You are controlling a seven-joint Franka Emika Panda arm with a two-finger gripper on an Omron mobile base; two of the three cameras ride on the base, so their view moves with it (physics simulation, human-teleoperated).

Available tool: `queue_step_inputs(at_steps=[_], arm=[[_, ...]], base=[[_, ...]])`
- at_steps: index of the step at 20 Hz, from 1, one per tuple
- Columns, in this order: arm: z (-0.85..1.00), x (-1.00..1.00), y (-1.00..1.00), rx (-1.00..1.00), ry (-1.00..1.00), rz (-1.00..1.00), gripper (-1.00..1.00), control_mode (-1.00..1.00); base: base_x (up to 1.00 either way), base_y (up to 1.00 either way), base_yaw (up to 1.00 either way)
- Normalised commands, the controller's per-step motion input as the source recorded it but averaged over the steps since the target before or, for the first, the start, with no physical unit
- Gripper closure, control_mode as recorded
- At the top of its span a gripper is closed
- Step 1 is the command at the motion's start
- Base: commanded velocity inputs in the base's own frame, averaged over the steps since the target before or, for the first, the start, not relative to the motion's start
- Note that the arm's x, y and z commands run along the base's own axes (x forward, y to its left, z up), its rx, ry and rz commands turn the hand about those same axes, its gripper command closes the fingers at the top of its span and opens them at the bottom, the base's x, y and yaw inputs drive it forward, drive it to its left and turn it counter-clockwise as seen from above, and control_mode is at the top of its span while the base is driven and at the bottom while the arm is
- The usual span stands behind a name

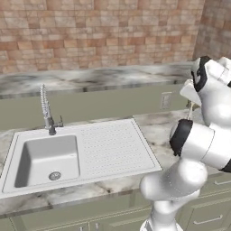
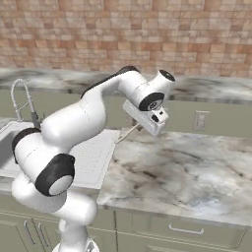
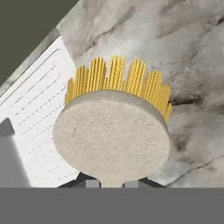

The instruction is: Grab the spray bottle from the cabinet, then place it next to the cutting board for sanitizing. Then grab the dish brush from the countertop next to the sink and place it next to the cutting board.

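Observation:
My gripper point(image 3: 109, 183) is shut on the dish brush point(image 3: 111, 138), whose round cream head and yellow bristles loom right in front of the fingertips. Below it lie the marble countertop point(image 3: 188, 52) and the sink's dotted draining board point(image 3: 35, 109). In the right base view the gripper point(image 2: 142, 125) hangs above the countertop point(image 2: 197, 172) just right of the draining board, and the brush's thin handle point(image 2: 127, 134) slants down-left from it. The left base view has the handle point(image 1: 190, 111) under the hand, right of the sink point(image 1: 45, 158). The spray bottle, cabinet and cutting board are out of view.
A tall chrome tap point(image 1: 46, 110) stands behind the basin. A raised green backsplash ledge with a wall outlet point(image 2: 200, 120) runs along the back under the brick wall. Lower cupboard drawers point(image 2: 182, 230) sit beneath the counter edge. Open marble stretches right of the sink.

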Motion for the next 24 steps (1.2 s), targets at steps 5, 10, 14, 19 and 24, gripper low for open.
queue_step_inputs(at_steps=[5,10,14,19,24], arm=[[0.41,-0.65,0.37,-0.01,-0.80,0.00,1.00,-1.00],[0.54,-0.54,0.51,0.00,-0.70,-0.05,1.00,-1.00],[0.73,-0.41,0.46,0.00,-0.39,-0.02,1.00,-1.00],[0.97,-0.42,0.25,0.00,-0.27,0.00,1.00,-1.00],[0.70,-0.61,0.02,-0.03,-0.18,0.00,1.00,-1.00]], base=[[0.00,0.00,0.00],[0.00,0.00,0.00],[0.00,0.00,0.00],[0.00,0.00,0.00],[0.00,0.00,0.00]])
